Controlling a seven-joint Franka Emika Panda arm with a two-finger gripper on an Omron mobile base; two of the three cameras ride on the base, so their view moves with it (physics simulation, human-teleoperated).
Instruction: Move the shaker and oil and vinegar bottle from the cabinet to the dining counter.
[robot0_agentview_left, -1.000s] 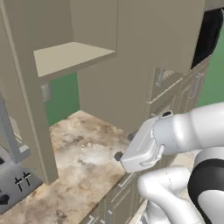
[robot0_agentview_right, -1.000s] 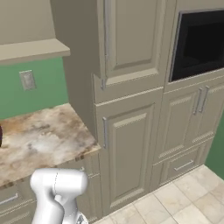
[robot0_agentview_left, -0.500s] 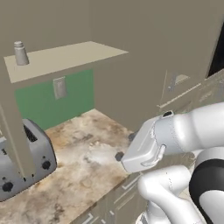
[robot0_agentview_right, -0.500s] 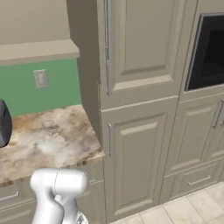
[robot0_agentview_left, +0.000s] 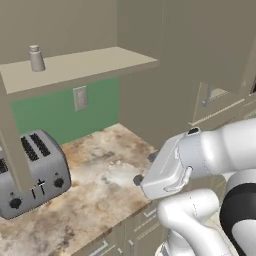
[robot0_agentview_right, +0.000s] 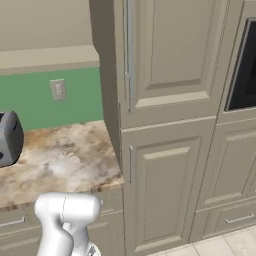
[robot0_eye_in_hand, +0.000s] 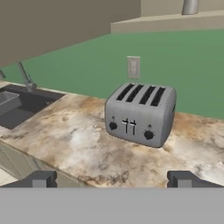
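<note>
We hold the gripper (robot0_eye_in_hand: 112, 179) wide open and empty; the shaker (robot0_agentview_left: 36, 58) stands on the cabinet (robot0_agentview_left: 80, 65) shelf at ten o'clock (above the toaster (robot0_agentview_left: 31, 172)). Reaching low could clip that shelf edge.

One shaker (robot0_agentview_left: 36, 57), one toaster (robot0_agentview_left: 31, 172), two wall outlets (robot0_agentview_left: 80, 98).

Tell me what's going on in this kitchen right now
The robot arm is handling nothing yet. Its gripper is open and empty, held in front of the marbled worktop and facing the silver toaster. The shaker stands upright on the open cabinet shelf above, untouched. The oil and vinegar bottle isn't visible from here.
</note>
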